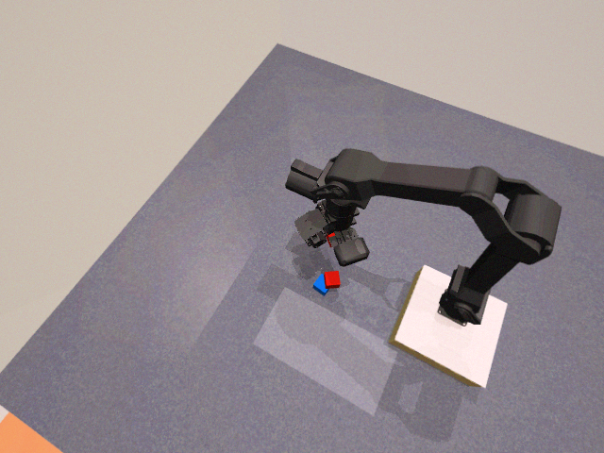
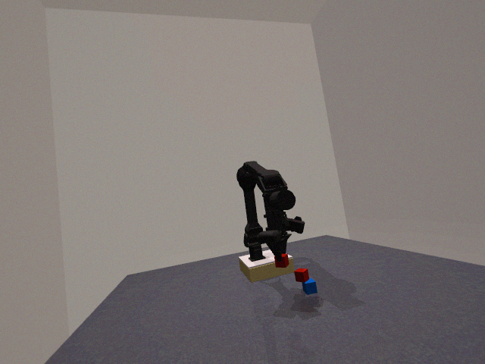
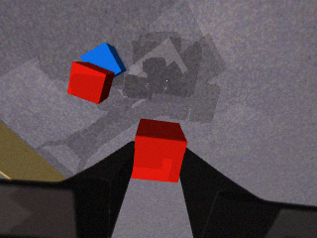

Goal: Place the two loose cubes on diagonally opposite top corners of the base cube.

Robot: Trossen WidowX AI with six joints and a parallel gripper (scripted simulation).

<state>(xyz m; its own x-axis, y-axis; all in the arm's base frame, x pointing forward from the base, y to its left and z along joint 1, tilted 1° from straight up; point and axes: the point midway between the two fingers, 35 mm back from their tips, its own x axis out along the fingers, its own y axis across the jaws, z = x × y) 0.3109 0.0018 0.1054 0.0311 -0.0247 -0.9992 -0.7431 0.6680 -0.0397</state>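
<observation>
The blue base cube [image 1: 320,284] [image 2: 309,287] [image 3: 102,58] stands on the grey surface. One red cube [image 1: 332,278] [image 2: 301,274] [image 3: 89,83] rests on it over one top corner and overhangs it. It looks level; its exact offset is too small to judge. My gripper [image 3: 158,149] is shut on the other red cube [image 1: 331,239] [image 2: 282,261] [image 3: 158,160], which is raised above the surface, off to one side of the stack. In the top view the fingers and most of the held cube are hidden behind the gripper body.
The arm stands on a white-topped block [image 1: 439,341] [image 2: 266,273], whose edge [image 3: 20,156] shows at the left of the wrist view. A pale patch [image 1: 322,351] lies on the surface near the stack. An orange area [image 1: 26,436] shows in the lower left corner of the top view.
</observation>
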